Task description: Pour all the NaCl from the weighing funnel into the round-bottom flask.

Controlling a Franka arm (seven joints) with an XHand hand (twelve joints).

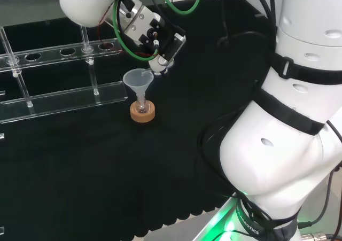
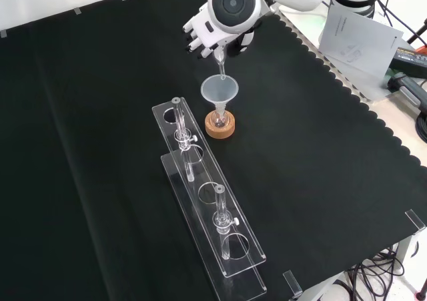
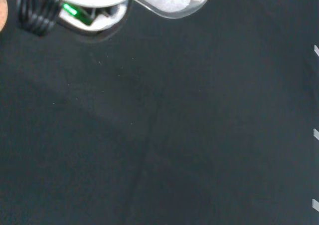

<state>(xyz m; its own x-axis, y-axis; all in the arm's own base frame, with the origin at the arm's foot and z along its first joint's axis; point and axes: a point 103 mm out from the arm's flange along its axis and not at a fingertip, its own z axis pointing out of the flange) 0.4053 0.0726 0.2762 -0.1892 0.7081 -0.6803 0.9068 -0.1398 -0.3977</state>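
Above the funnel on the flask, the weighing funnel hangs spout-down, pinched in the hand. Flask sits on a cork ring, clear rack beside. Judged mid-pour. Next: keep the spout over the funnel mouth, tilt further to empty it.

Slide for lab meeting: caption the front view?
Robot hand tips a weighing funnel over the funnel of a cork-mounted flask.

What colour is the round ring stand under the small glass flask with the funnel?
The cork ring stand is light brown, like cork; the front view shows it best.
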